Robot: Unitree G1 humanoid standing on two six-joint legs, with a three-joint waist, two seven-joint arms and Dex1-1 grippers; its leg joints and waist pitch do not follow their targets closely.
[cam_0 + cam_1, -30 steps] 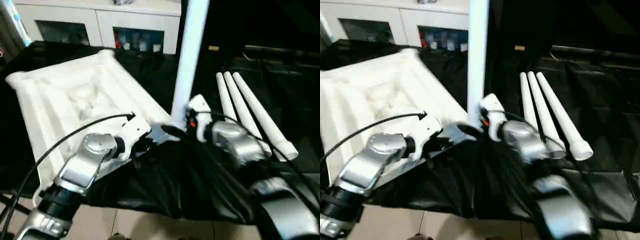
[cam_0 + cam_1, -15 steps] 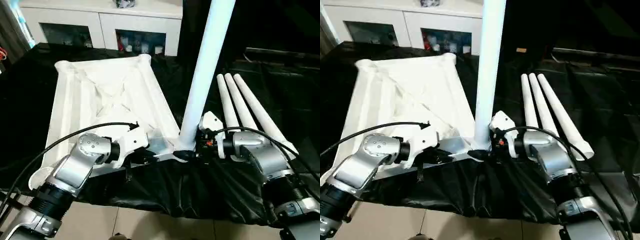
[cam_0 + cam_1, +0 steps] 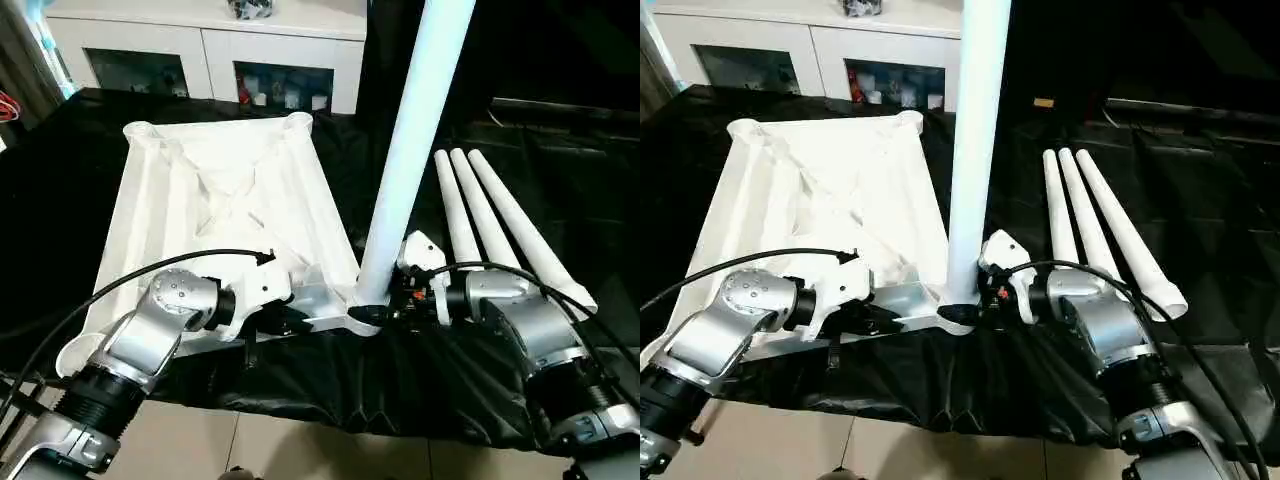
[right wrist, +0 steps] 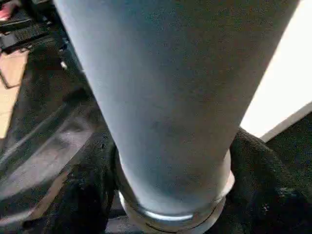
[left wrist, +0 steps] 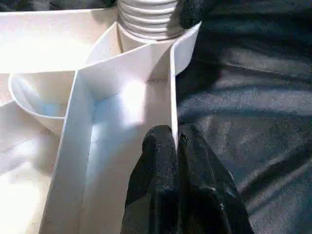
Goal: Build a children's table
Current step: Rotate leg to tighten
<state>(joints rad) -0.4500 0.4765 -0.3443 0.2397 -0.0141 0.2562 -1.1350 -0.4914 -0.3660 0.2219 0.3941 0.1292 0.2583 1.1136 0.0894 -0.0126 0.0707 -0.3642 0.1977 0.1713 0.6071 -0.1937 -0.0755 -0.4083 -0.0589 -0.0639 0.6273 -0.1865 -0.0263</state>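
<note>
**Spotter:** What's changed over the last second?

**Me:** The upright white tapered tube leg (image 3: 405,170) was already nearly straight; now it stands in the near-right round corner socket (image 3: 362,318) of the white ribbed plastic square tabletop (image 3: 225,205), lying underside up on the black-draped bench (image 3: 560,180). My right end effector (image 3: 985,300) has narrowed around the leg's base, its black fingers (image 4: 80,195) on either side of it. I judge it grasping, though contact isn't certain.

**Spotter:** And the left?

**Me:** The left end effector (image 5: 175,146) is clenched on the tabletop's thin near rim. I'd say the first leg is seating; three white tube legs (image 3: 490,215) wait far right.
</note>
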